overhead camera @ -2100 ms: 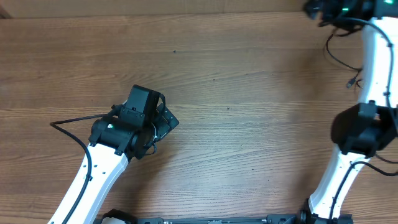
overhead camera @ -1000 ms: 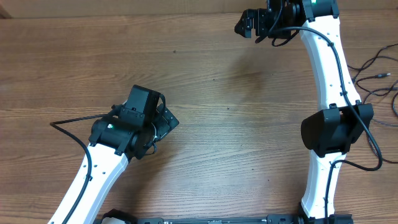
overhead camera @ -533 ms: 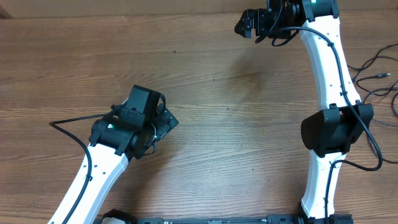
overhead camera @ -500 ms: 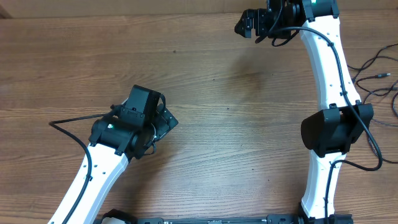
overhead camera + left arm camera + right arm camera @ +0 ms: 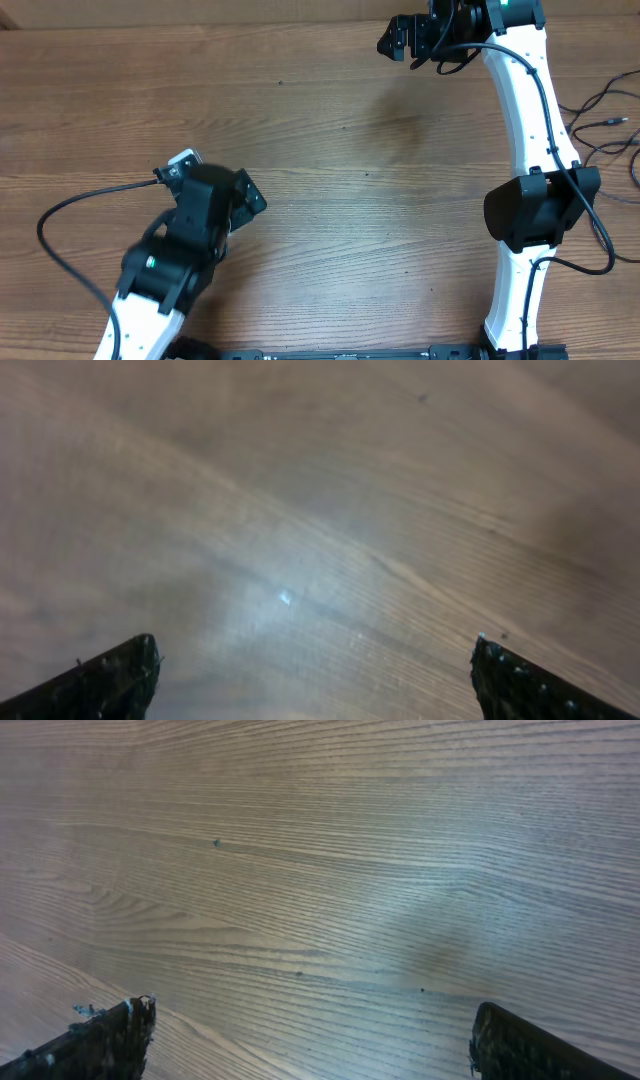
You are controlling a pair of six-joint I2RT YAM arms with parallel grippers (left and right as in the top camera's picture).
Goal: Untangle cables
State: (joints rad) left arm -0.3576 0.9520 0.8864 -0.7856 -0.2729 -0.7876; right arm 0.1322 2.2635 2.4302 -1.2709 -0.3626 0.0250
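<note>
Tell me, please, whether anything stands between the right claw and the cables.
No loose object does. The open right claw is at the far edge, the cables lie by the right edge, and only that arm's own white link crosses the table between them.

The cables (image 5: 603,122) lie on the desk (image 5: 330,150) at its right edge, to the right of the right arm. The right tool (image 5: 395,40) hangs over the far edge, and the left tool (image 5: 250,197) over the near left, well apart from the cables.
</note>
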